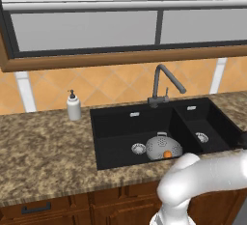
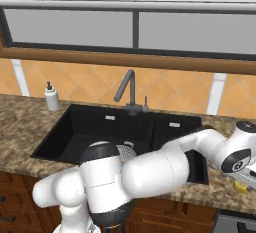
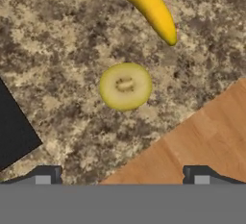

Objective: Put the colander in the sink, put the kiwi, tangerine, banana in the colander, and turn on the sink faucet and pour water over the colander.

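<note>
The granite desk (image 1: 43,147) is carrying everything, and the black sink (image 1: 120,130) is lying recessed into it, taken here as the landmark. The white arm (image 2: 160,169) is reaching across the sink's front edge toward the desk on the sink's far right side. The sink faucet (image 1: 161,86) is standing behind the sink, just left of the divider between its 2 basins, with its spout angling out over the larger basin. The colander (image 1: 163,147) is sitting inside the sink's large basin, just beside the silver drain (image 1: 138,147), and the tangerine (image 1: 167,154) is resting inside the colander near its front wall. A white soap dispenser (image 1: 73,106) is standing on the desk just left of the sink's back corner. In the hand view, the banana (image 3: 144,2) is lying on the desk beyond a dark corner of the sink, and the kiwi (image 3: 126,86), a round green-yellow slice face, is lying near the banana without touching it. The gripper (image 3: 122,176) is hovering above the desk beside the sink with its 2 fingertips (image 3: 47,175) standing wide apart, holding nothing, with the kiwi lying ahead between them.
</note>
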